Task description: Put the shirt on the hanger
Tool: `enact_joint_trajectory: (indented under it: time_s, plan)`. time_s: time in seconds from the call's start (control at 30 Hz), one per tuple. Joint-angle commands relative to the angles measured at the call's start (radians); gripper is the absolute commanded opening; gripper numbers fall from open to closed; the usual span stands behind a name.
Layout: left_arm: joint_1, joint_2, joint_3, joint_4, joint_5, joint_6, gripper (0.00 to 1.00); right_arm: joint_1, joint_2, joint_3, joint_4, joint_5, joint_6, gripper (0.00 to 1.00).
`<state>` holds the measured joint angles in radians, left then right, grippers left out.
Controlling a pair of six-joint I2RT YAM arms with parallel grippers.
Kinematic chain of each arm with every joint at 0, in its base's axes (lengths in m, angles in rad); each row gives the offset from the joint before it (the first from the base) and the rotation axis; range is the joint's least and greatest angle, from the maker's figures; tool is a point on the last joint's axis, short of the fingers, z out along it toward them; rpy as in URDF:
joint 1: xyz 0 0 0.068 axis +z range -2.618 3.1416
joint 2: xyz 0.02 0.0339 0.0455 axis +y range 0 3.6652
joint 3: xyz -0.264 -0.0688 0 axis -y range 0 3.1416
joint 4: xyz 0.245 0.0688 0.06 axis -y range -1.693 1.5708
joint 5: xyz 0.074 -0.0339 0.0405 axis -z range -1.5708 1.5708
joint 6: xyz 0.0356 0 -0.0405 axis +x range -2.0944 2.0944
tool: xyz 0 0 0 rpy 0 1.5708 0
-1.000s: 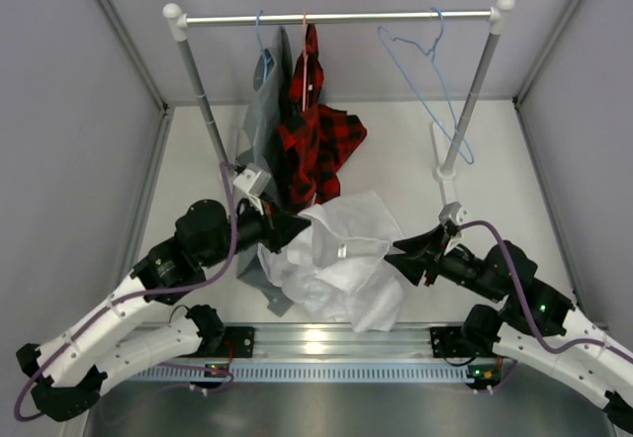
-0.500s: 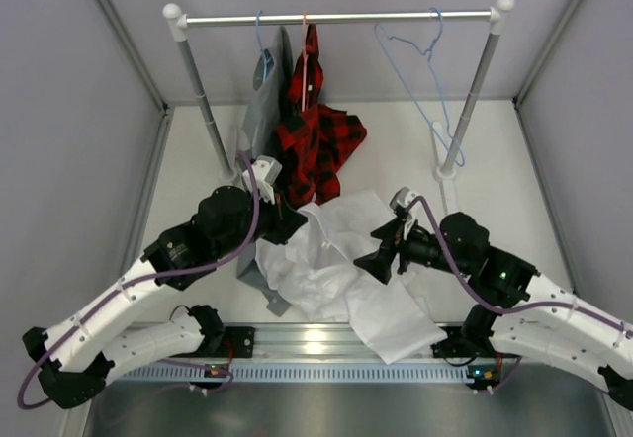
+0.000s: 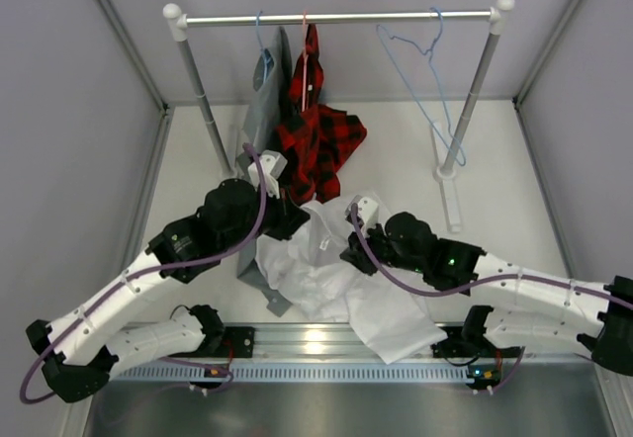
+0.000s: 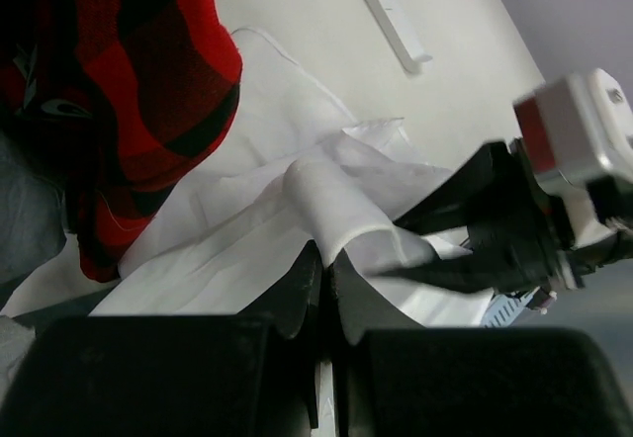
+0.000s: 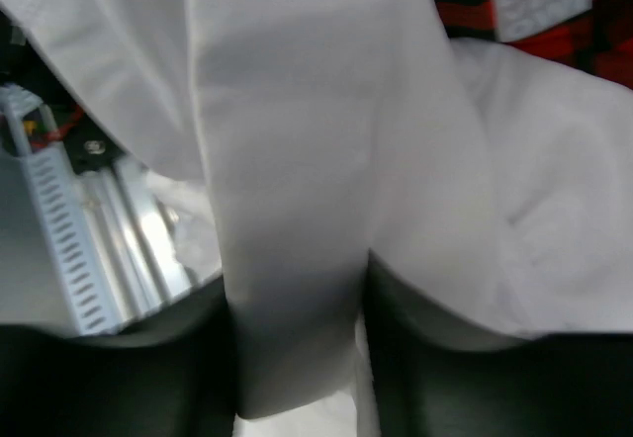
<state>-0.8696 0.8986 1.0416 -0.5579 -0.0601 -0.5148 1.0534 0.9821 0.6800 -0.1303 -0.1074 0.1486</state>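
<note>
The white shirt (image 3: pixel 331 279) lies crumpled on the table between my arms. My left gripper (image 3: pixel 297 221) is shut on a fold of it near the collar; in the left wrist view (image 4: pixel 324 257) the fold rises from between the closed jaws. My right gripper (image 3: pixel 348 257) is at the shirt's middle. Its fingers (image 5: pixel 148 368) stand apart with a band of shirt fabric (image 5: pixel 297 160) draped between them. It also shows in the left wrist view (image 4: pixel 396 249). The light blue wire hanger (image 3: pixel 427 61) hangs bare on the rod at the right, away from both grippers.
A grey shirt (image 3: pixel 262 101) on a blue hanger and a red-and-black plaid shirt (image 3: pixel 316 131) hang from the rod (image 3: pixel 336 19), the plaid touching the table behind the white shirt. The rack's right post (image 3: pixel 473 91) stands at back right. An aluminium rail (image 3: pixel 326 343) runs along the near edge.
My right gripper has moved left, from the shirt's right edge to its middle, close to the left gripper. The shirt's lower right part has dropped and spread flat. My left gripper has shifted slightly back and right.
</note>
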Motion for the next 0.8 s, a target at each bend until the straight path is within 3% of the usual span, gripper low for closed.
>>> enact_joint_trajectory:
  time_s: [0.0, 0.1, 0.23, 0.37, 0.43, 0.53, 0.67, 0.77]
  plan:
    - [-0.003, -0.003, 0.087, -0.002, 0.023, 0.013, 0.0, 0.036, 0.017, 0.116, 0.022, 0.34, -0.003, 0.0]
    - [-0.003, 0.025, 0.159, -0.063, 0.09, 0.094, 0.0, 0.036, -0.051, 0.203, -0.077, 0.454, 0.003, 0.0]
    - [-0.002, 0.117, 0.403, -0.181, 0.199, 0.24, 0.0, 0.036, -0.198, 0.421, -0.296, 0.56, 0.005, 0.0]
    - [-0.003, 0.166, 0.448, -0.175, 0.25, 0.277, 0.0, 0.036, -0.241, 0.572, -0.514, 0.65, 0.064, 0.0]
    - [-0.002, 0.187, 0.41, -0.108, 0.273, 0.282, 0.0, 0.036, -0.247, 0.573, -0.648, 0.693, 0.144, 0.0]
    - [-0.003, 0.236, 0.302, -0.01, 0.359, 0.262, 0.0, 0.036, -0.25, 0.5, -0.767, 0.634, 0.239, 0.0]
    - [-0.003, 0.273, 0.195, 0.108, 0.384, 0.231, 0.0, 0.037, -0.29, 0.35, -0.772, 0.531, 0.285, 0.01]
    - [-0.003, 0.29, 0.147, 0.144, 0.41, 0.226, 0.0, 0.036, -0.33, 0.279, -0.746, 0.479, 0.257, 0.08]
